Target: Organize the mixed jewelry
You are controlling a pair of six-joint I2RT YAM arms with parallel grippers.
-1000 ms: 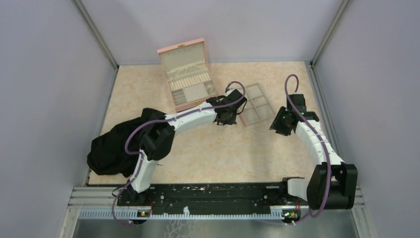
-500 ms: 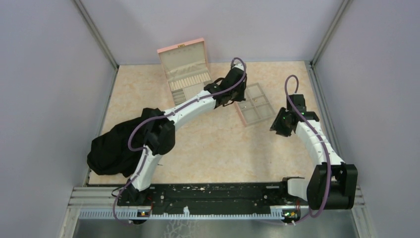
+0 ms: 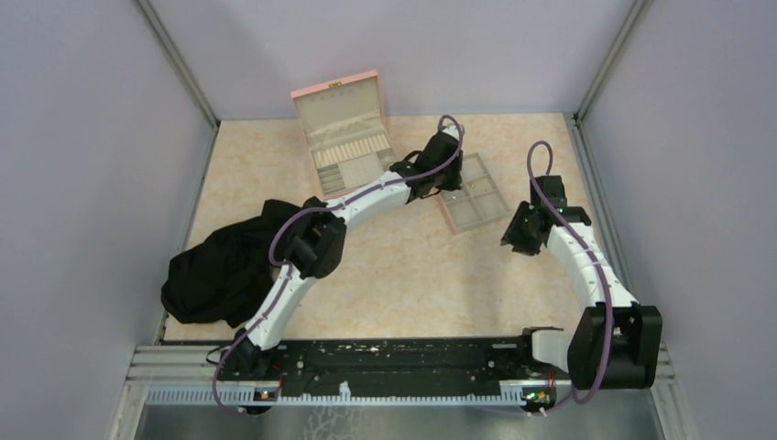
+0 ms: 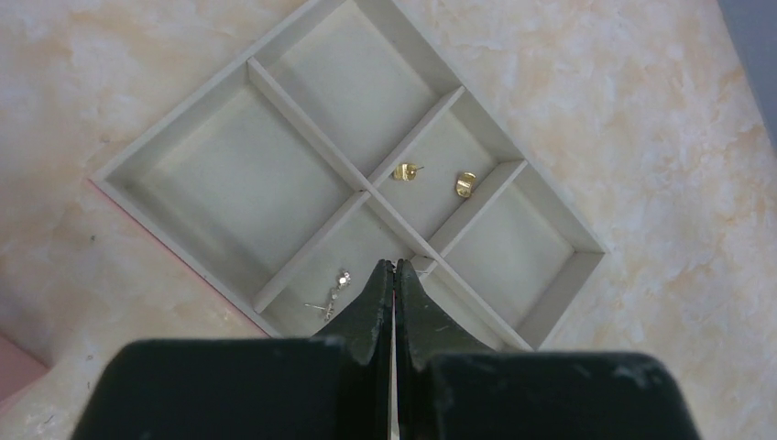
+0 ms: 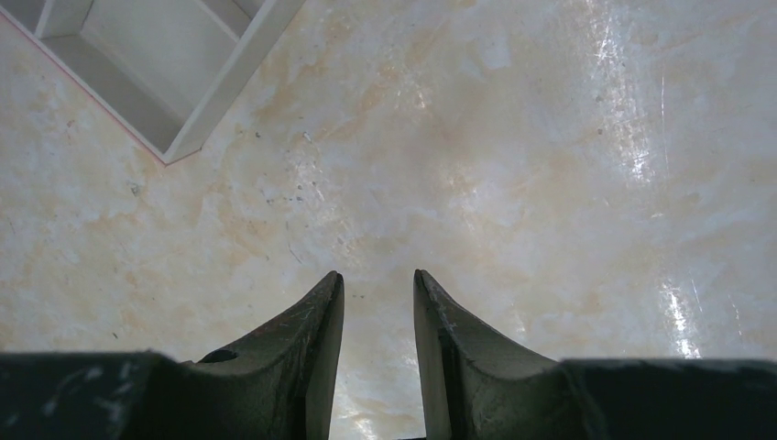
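Observation:
The flat pink-rimmed six-compartment tray lies right of the open pink box. My left gripper hovers over the tray's middle divider. Its jaws are pressed together on a tiny silvery jewelry piece, of which only a thin glint shows at the tips. A silvery piece lies in the compartment left of the tips. Two small gold pieces lie in the cell beyond. My right gripper hangs open over bare table, right of the tray's corner, holding nothing.
A crumpled black cloth lies at the table's left edge beside the left arm's elbow. Grey walls with metal posts close the table on three sides. The box's lid stands up towards the back wall.
The left arm has swung from the gap in front of the box back and right to above the tray, jaws staying shut. The right arm has barely moved.

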